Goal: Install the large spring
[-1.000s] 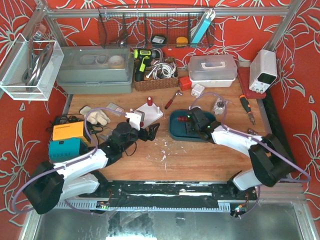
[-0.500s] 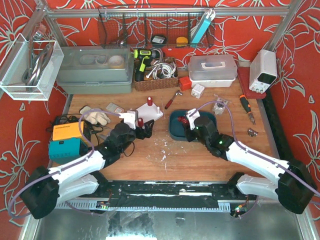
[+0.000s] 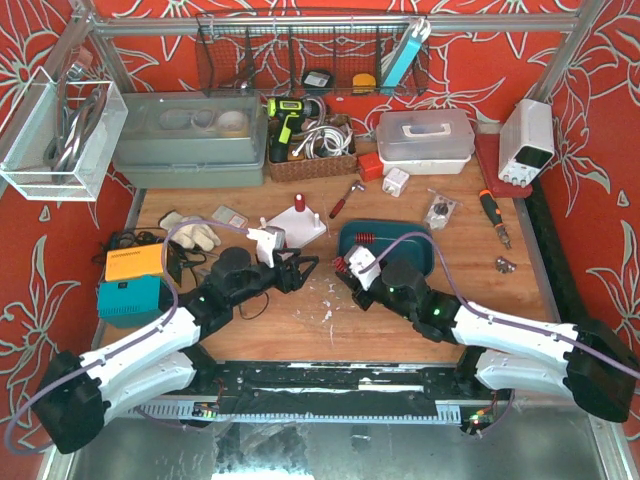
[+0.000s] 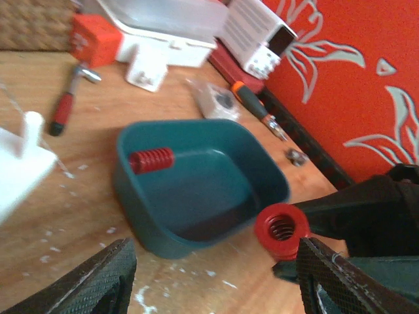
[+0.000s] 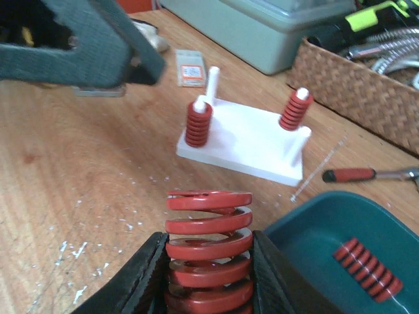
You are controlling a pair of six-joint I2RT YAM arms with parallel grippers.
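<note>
Far left first: the left pincer (image 3: pixel 302 270) hangs over the wooden tabletop (image 3: pixel 400 320), and its wrist camera shows its black textured fingers (image 4: pixel 98 281) spread wide apart, gripping nothing. It points across at its partner.

Just beyond it we find the white plastic base plate (image 5: pixel 245 140), lying flat. A small red coil (image 5: pixel 198 124) is stacked on its left post, a second red coil (image 5: pixel 296 110) sits on the right post, and a thin bare white peg (image 5: pixel 212 82) stands just behind the left one.

Moving right, here is the one we care about: the large red coil spring (image 5: pixel 208 222) is in the right pincer (image 5: pixel 209 261), whose dark jaws are clamped on the lower turns from both sides while the upper turns stick out free. The spring points towards the plate but is clearly apart from it, on no post (from the left wrist we look straight into its open end). In the overhead view it sits just beside the near-left corner of the dark teal plastic tray (image 4: pixel 150 222).

Inside that tray a short red spring (image 4: pixel 151 159) lies on its side near the far wall. Further right on the tabletop lies an orange-handled screwdriver (image 4: pixel 252 104), well apart from both arms.
</note>
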